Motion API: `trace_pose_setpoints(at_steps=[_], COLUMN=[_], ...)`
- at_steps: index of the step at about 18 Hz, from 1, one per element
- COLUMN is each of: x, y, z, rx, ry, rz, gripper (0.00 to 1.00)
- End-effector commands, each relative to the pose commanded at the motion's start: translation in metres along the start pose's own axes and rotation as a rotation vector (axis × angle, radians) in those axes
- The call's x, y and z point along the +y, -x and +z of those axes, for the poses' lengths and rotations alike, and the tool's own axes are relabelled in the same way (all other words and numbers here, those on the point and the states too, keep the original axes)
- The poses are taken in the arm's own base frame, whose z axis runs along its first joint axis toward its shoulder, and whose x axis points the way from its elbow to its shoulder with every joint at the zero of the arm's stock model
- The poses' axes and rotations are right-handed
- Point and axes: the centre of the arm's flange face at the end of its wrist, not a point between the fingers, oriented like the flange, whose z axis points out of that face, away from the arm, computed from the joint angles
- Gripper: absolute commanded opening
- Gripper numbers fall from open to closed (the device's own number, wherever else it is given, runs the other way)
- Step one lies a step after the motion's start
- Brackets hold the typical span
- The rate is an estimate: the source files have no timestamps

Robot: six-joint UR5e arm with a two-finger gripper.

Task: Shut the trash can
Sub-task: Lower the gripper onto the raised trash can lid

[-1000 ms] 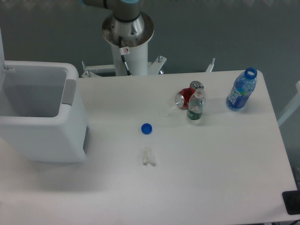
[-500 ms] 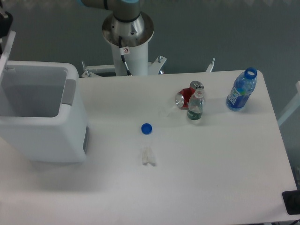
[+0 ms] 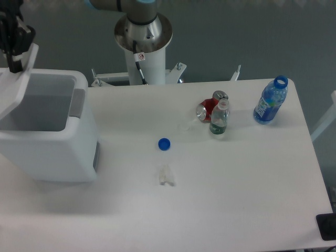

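The trash can [image 3: 50, 139] is a large white boxy plastic bin with rounded corners standing on the left end of the white table [image 3: 236, 199]; its mouth is open and the pale grey inside shows; a grey strip runs along the right rim of the mouth; its flat white lid [image 3: 16, 86] stands tilted over the left part of the opening, leaning inward from the upper left. The dark gripper [image 3: 13, 39] is at the top left corner, right at the lid's upper edge; whether its fingers are spread or pinched cannot be told from this view.

Half a second ago the lid was a thin sliver at the left edge and only a corner of the gripper showed; both have since come further right, and the lid now covers more of the mouth.

A blue bottle cap [image 3: 164, 143] lies mid-table; a crushed red can [image 3: 208, 108] lies against a small clear bottle [image 3: 219, 118]; a blue bottle [image 3: 271, 101] stands near the far right edge.
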Motion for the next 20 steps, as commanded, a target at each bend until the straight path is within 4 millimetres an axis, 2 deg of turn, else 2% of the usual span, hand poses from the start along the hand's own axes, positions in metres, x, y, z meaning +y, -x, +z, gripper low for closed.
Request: trace_pose_setpoints(at_steps=[8, 20], x=[0.011, 0.022], y=[0.016, 0.022], z=[0.018, 0.041], rx=[-0.003, 0.008], ry=[0.034, 0.079], rz=[-0.028, -0.048], gripper=[0.00, 0.00])
